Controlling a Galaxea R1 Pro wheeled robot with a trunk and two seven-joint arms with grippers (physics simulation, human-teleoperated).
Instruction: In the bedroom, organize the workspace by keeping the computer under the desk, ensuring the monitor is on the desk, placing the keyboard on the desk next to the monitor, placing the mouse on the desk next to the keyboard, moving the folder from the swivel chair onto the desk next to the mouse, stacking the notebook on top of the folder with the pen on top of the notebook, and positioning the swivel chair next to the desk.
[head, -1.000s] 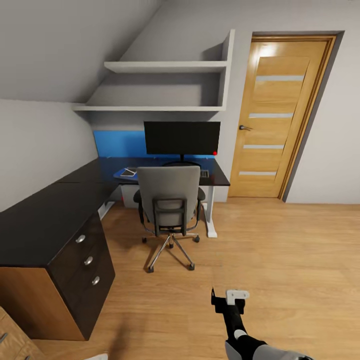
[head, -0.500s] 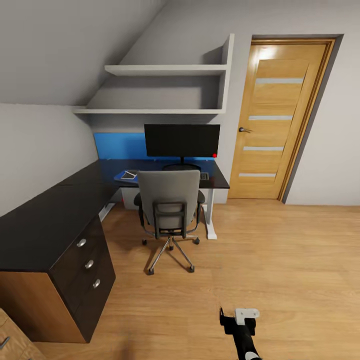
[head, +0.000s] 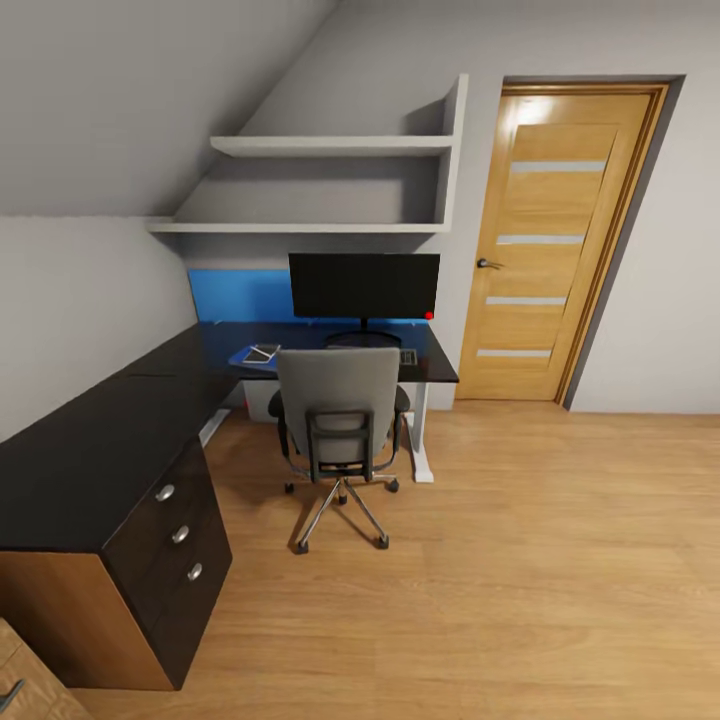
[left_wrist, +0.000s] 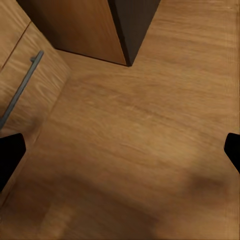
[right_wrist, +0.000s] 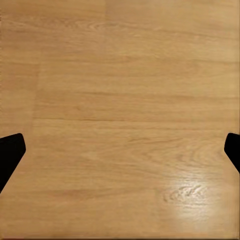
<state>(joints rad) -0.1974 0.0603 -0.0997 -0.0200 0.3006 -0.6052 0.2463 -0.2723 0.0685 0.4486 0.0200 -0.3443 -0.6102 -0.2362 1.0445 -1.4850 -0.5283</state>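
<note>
The swivel chair (head: 340, 405) stands with its grey back toward me, pushed up to the black-topped desk (head: 90, 450). The monitor (head: 364, 285) stands on the desk behind it. To the chair's left, the blue folder (head: 243, 357) lies on the desktop with the grey notebook (head: 263, 351) on top. An end of the keyboard (head: 408, 354) peeks out past the chair's back. The pen, mouse and computer are too small or hidden to make out. My left gripper (left_wrist: 120, 155) and right gripper (right_wrist: 120, 155) hang open over bare wooden floor.
The desk's black drawer unit (head: 175, 525) juts out at the near left, with a light-wood cabinet (left_wrist: 25, 85) beside it. A wooden door (head: 545, 240) is shut at the right of the desk. Wall shelves (head: 330, 185) hang above the monitor.
The right arm has sunk out of the head view's lower edge. The whole picture has shifted slightly down, so the camera moved. The chair and desk items stay put.
</note>
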